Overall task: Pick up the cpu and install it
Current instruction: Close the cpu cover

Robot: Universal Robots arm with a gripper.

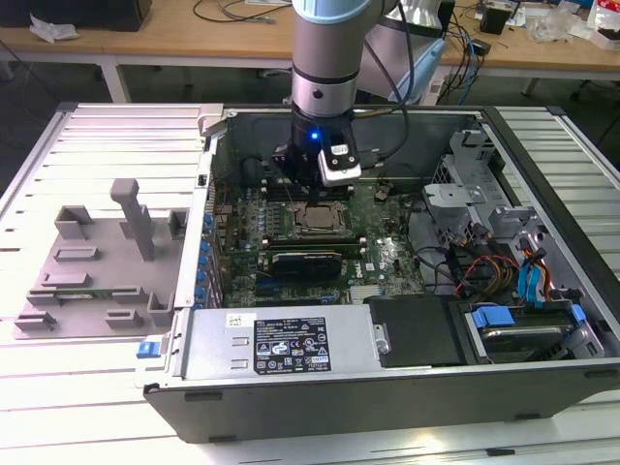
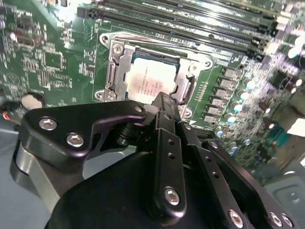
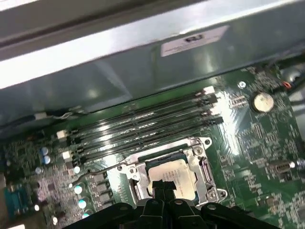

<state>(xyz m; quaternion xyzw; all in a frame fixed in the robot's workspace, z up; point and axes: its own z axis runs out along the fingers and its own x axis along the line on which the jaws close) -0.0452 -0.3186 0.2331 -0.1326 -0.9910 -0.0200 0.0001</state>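
— Claw (image 2: 162, 99) state?
— Clenched, with fingertips pressed together and nothing pinched between them. Hangs low over the green motherboard (image 2: 57, 62), inside the open computer case (image 1: 387, 407).
— And cpu (image 2: 150, 82)?
— Lies flat in the socket frame (image 2: 116, 67), silvery top up, with a pale patch across the middle. Sits just beside the row of long memory slots (image 3: 143, 126).
— Touching the claw?
— Cannot tell. Seen in both wrist views with the black tips over the chip's near edge; contact or a small gap, unclear.
— Tilted at all?
— No, level with the frame, ringed by metal on all four sides.
— Anything else on the board?
— Round coin battery (image 3: 262, 100), well apart from the socket.
— Outside the case?
— Grey plastic tray (image 1: 87, 291) with slots and upright posts, on the slatted desk (image 1: 58, 155), on the exterior view's left and well apart from the socket. Farther back, another desk strewn with cables.
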